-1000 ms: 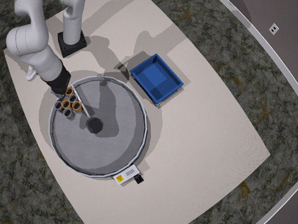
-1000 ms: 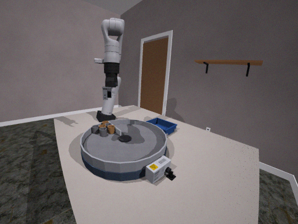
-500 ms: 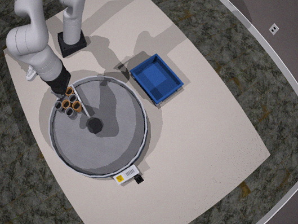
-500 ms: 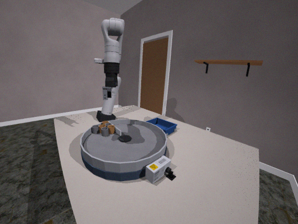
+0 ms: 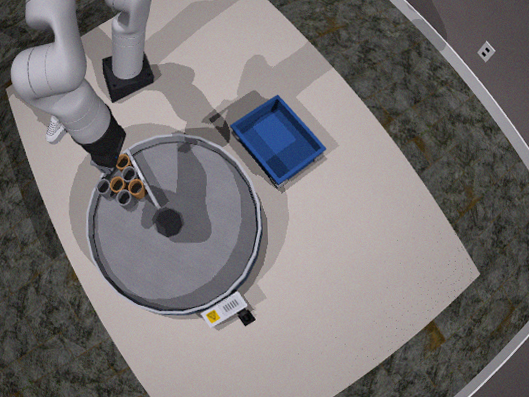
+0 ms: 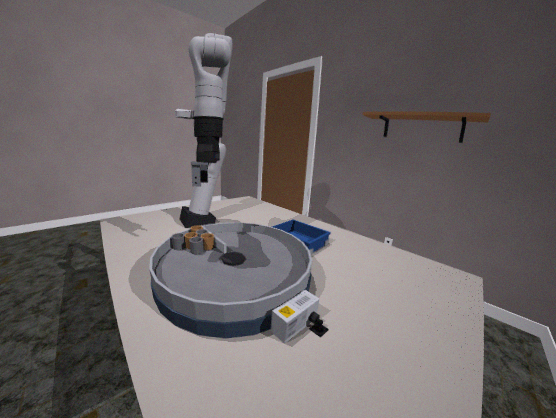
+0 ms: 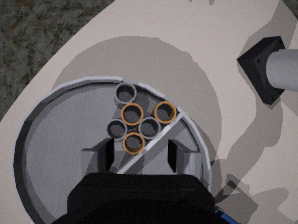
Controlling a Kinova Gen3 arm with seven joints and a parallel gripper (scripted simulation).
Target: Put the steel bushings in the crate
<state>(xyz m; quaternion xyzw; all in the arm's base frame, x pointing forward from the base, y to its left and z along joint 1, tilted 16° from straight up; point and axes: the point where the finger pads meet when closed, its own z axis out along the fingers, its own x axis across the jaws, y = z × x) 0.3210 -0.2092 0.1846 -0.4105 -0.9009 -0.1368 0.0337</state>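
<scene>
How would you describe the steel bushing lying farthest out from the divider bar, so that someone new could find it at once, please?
Start at the big round turning table and find the cluster of six bushings beside its straight divider bar, under the open gripper. The wanted steel bushing sits at the cluster's outer edge, nearest the rim. It is grey, unlike its orange neighbour.

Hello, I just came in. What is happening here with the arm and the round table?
The arm holds its open gripper, with nothing in the jaws, above a cluster of six bushings on the turning table. Three are steel grey and three are orange, packed against a divider near the rim. The blue crate beside the table has no bushing in it, so no steel one has been put in it yet.
</scene>
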